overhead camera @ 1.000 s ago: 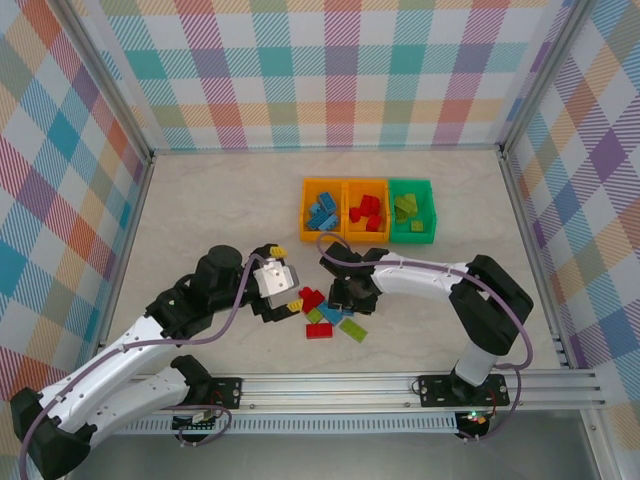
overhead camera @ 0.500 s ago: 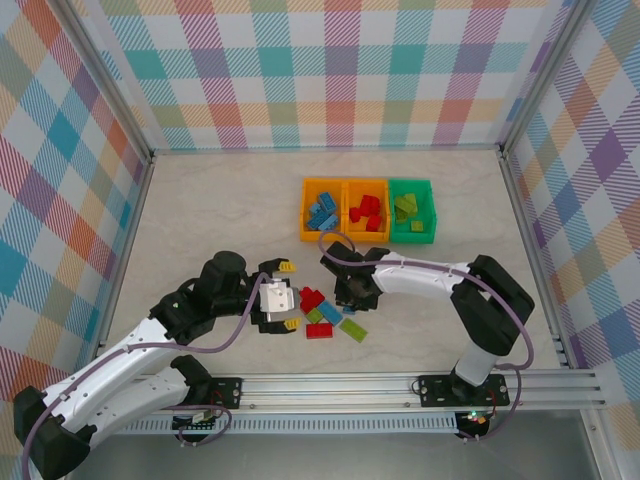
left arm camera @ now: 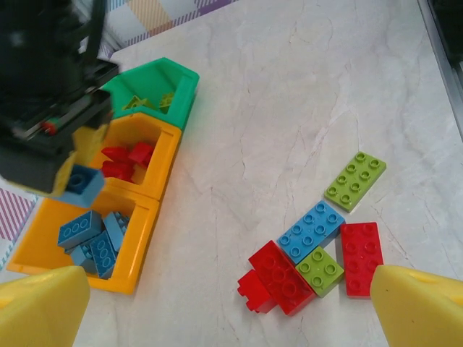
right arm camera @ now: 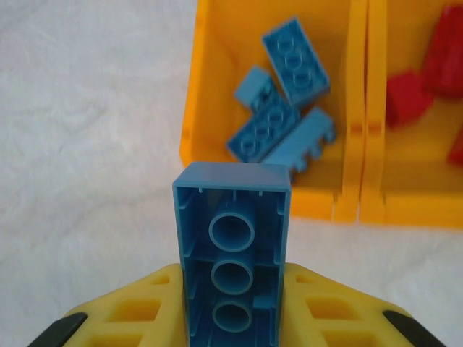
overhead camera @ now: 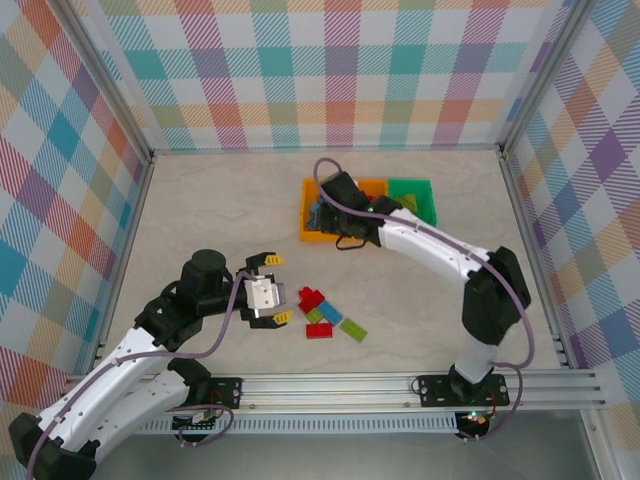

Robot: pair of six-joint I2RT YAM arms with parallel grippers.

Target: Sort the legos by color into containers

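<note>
Looking down from overhead, the right arm (overhead camera: 430, 250) reaches across the bench (overhead camera: 200, 210) and hides much of the row of bins (overhead camera: 312, 236). The right jaws hang over the left orange bin, but from here I cannot tell what they hold. The green bin (overhead camera: 428, 195) shows clear of the arm at its right end. The left arm (overhead camera: 130, 350) lies lower left. The left jaws are spread wide with nothing between them, just beside the loose bricks (overhead camera: 312, 298) clustered near the bench's front.

From the left wrist, two yellow fingers (left arm camera: 40, 307) are cut off at the bottom corners, far apart. A long lime brick (left arm camera: 354, 181) lies slightly apart, its long axis slanting up to the right. A loose blue brick (left arm camera: 311, 231) lies parallel to it and touches a small lime square (left arm camera: 322, 269). A red brick (left arm camera: 360, 258) sits just right of that square. Another red brick (left arm camera: 281, 277) lies to the left, with a smaller red piece beside it that is hard to make out. At upper left the right jaws are a dark, blurred mass clamped on the held blue brick (left arm camera: 79, 184), seen against the wall between the two orange bins.

From the right wrist, the held blue brick (right arm camera: 231, 260) sits pinched between narrow jaws, its bottom end cut off by the frame. Its hollow underside faces the camera, and its long axis points ahead toward the orange bin, where several blue bricks (right arm camera: 296, 61) lie jumbled. Red bricks (right arm camera: 405, 101) in the next bin are blurred and cut off at the right.
</note>
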